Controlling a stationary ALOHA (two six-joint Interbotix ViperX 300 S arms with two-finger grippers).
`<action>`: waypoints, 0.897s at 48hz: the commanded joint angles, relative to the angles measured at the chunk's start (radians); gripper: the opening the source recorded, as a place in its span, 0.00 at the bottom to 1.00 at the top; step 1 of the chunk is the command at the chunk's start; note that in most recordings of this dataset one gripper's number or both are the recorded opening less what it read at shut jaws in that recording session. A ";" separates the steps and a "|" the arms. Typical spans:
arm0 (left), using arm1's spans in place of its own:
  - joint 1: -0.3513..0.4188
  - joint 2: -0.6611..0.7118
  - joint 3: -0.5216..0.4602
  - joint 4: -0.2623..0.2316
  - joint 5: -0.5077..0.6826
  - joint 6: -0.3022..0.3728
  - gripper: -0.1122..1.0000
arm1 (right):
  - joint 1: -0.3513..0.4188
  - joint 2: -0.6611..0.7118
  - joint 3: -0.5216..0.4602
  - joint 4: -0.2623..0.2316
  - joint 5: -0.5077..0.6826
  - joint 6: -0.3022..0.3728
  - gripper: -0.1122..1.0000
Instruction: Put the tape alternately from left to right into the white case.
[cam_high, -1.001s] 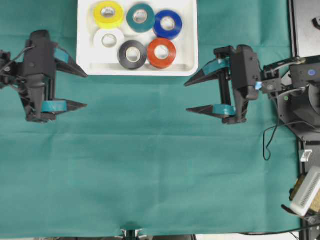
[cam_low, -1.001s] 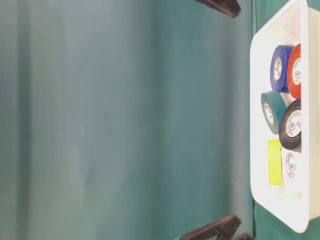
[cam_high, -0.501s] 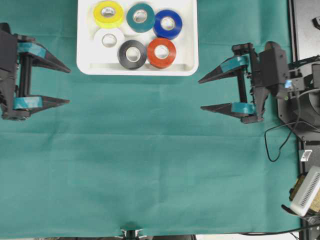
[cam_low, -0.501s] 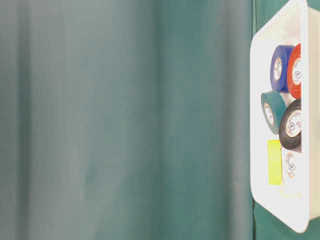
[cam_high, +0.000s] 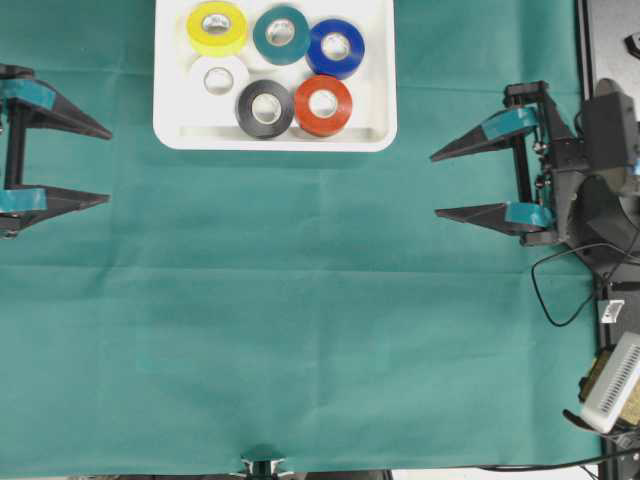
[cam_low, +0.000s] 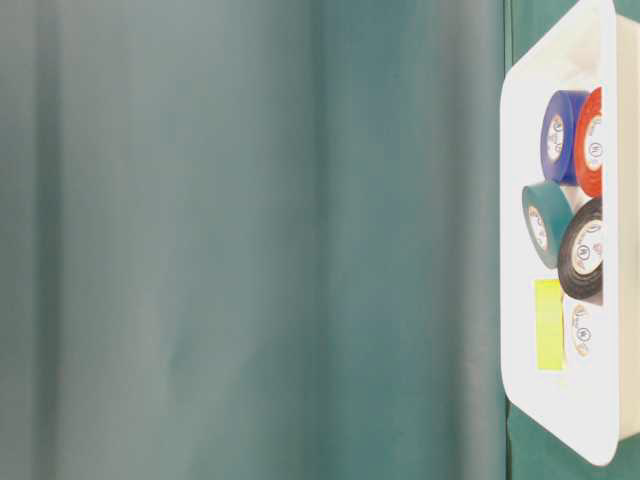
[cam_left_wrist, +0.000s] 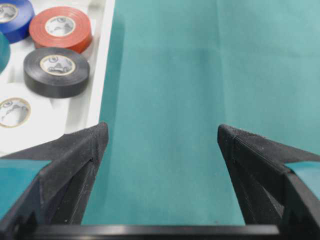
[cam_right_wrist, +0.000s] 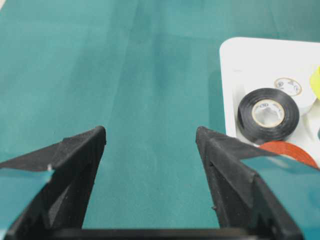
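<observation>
All six tape rolls (cam_high: 274, 67) in case (cam_high: 375, 125), top centre; nothing left on tabletop (cam_high: 300, 320). Left gripper (cam_high: 95, 165) and right gripper (cam_high: 445, 183) agape, empty.

Printed marks on the tape (cam_left_wrist: 57, 65) cores are too small to read

i see a green cloth (cam_high: 300, 320) spread flat over the whole work surface, with a few faint straight creases running across it. off its right edge sits a dark panel (cam_high: 608, 50). a thin black cable (cam_high: 545, 290) loops over the cloth's right margin. in the lower right corner lies a small white ribbed box (cam_high: 612, 385), possibly an adapter, though it's too small for me to tell.
</observation>
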 joint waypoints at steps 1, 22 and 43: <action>0.005 -0.034 0.006 -0.002 -0.006 -0.002 0.61 | 0.003 -0.020 0.000 0.003 -0.003 0.000 0.71; 0.005 -0.195 0.095 -0.002 -0.006 -0.002 0.61 | 0.002 -0.064 0.035 0.003 -0.003 0.000 0.71; 0.021 -0.287 0.150 -0.002 -0.006 -0.002 0.61 | -0.002 -0.069 0.041 0.003 -0.003 0.000 0.71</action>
